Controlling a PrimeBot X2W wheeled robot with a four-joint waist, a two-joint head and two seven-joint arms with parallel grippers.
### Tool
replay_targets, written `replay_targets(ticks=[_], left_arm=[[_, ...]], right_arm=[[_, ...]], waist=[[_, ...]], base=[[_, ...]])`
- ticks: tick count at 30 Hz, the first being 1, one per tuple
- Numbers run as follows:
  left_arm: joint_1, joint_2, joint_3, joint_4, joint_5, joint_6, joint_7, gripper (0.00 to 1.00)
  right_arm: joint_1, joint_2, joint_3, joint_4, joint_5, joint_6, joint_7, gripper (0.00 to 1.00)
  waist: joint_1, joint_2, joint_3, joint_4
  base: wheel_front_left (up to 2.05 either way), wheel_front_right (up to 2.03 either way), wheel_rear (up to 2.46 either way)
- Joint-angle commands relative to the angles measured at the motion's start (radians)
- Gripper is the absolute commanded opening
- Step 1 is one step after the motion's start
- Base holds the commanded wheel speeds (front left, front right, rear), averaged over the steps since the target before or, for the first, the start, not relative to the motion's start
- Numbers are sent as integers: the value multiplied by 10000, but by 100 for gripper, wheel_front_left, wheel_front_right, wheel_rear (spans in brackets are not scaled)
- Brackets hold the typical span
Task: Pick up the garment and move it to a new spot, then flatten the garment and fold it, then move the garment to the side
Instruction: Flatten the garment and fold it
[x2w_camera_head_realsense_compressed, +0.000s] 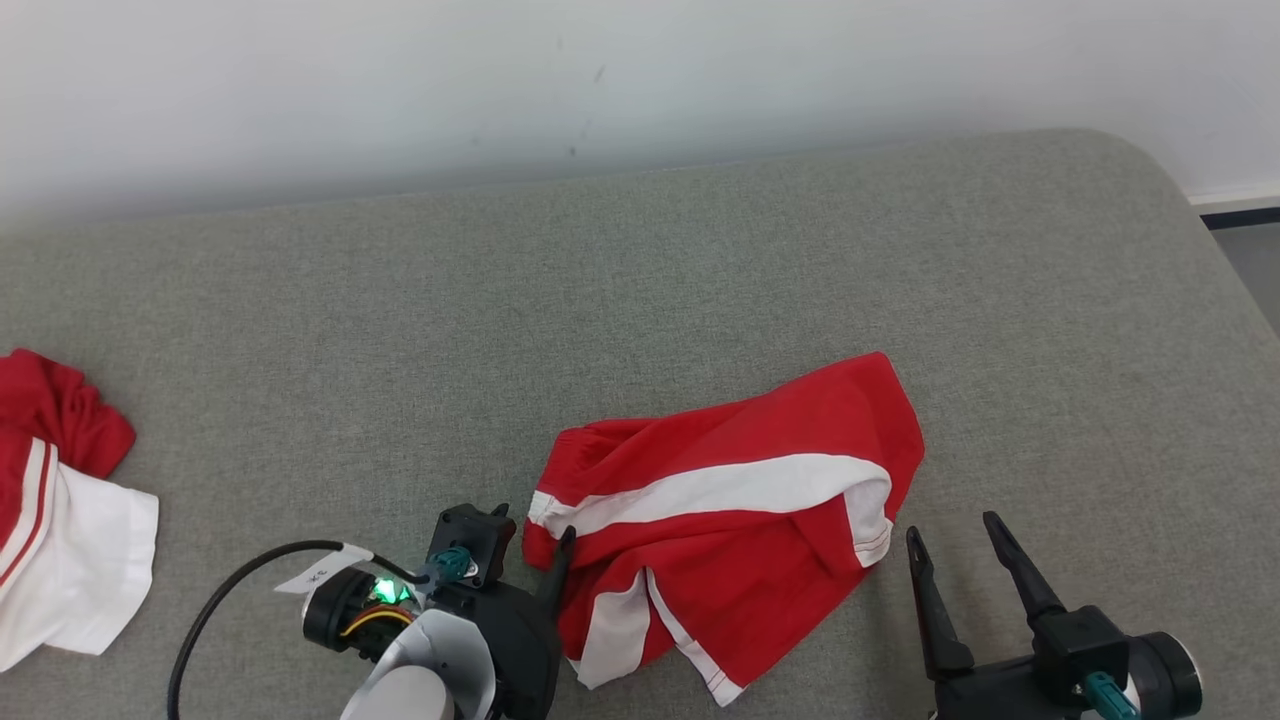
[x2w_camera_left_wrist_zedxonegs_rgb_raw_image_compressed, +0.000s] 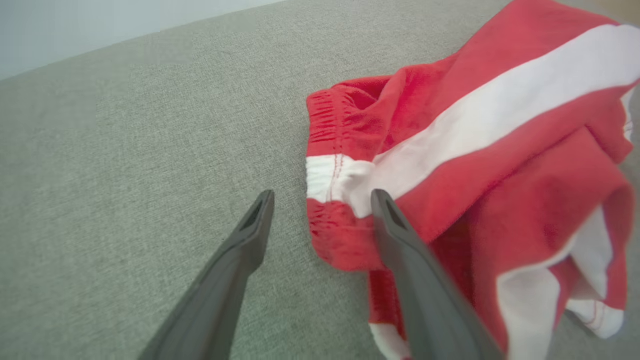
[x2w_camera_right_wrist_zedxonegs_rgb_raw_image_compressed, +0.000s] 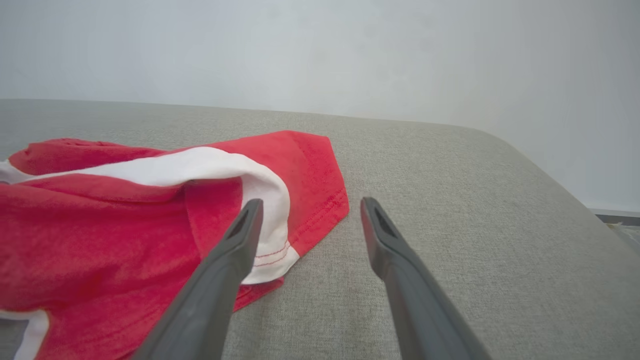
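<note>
The garment (x2w_camera_head_realsense_compressed: 730, 520), red shorts with white stripes, lies crumpled on the grey fabric surface at the centre right of the head view. My left gripper (x2w_camera_head_realsense_compressed: 535, 525) is open at its left end. In the left wrist view the gripper (x2w_camera_left_wrist_zedxonegs_rgb_raw_image_compressed: 322, 200) straddles the elastic waistband of the garment (x2w_camera_left_wrist_zedxonegs_rgb_raw_image_compressed: 450, 150): one finger is over bare fabric surface, the other over the red cloth. My right gripper (x2w_camera_head_realsense_compressed: 950, 528) is open just right of the garment's hem. In the right wrist view that gripper (x2w_camera_right_wrist_zedxonegs_rgb_raw_image_compressed: 310, 202) has its left finger over the white hem of the garment (x2w_camera_right_wrist_zedxonegs_rgb_raw_image_compressed: 125, 220). Neither gripper holds anything.
A second red and white garment (x2w_camera_head_realsense_compressed: 60, 510) lies bunched at the far left edge. The grey padded surface (x2w_camera_head_realsense_compressed: 640, 300) runs back to a pale wall and has a rounded corner at the right, with floor (x2w_camera_head_realsense_compressed: 1255, 260) beyond it.
</note>
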Motion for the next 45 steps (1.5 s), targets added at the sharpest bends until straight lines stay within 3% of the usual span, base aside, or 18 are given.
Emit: replay_targets(ticks=[1, 11, 33, 34, 36, 45], left_arm=[[79, 18, 31, -55, -33, 55, -55, 100], [164, 342, 531, -815, -140, 698, -283, 100], [-546, -8, 17, 807, -225, 328, -680, 100], [-593, -19, -12, 858, -229, 266, -693, 94], [-687, -58, -56, 872, -236, 186, -876, 0], [-636, -93, -65, 654, -384, 135, -1566, 0]], right_arm=[[49, 15, 88, -22, 66, -22, -11, 100], [138, -27, 124, 83, -39, -22, -12, 100], [-142, -44, 176, 31, 1, -22, -11, 100], [-155, -39, 188, 44, 21, -22, -11, 100], [-159, -31, 202, 61, 58, -22, -11, 100], [-63, -9, 261, 370, 260, -22, -11, 100]], waist=[[0, 0, -8, 10], [0, 0, -136, -126], [0, 0, 96, -240], [0, 0, 93, -249], [0, 0, 80, -262], [0, 0, -96, -74]], base=[[0, 0, 0], [0, 0, 0], [0, 0, 0], [0, 0, 0], [0, 0, 0], [0, 0, 0]])
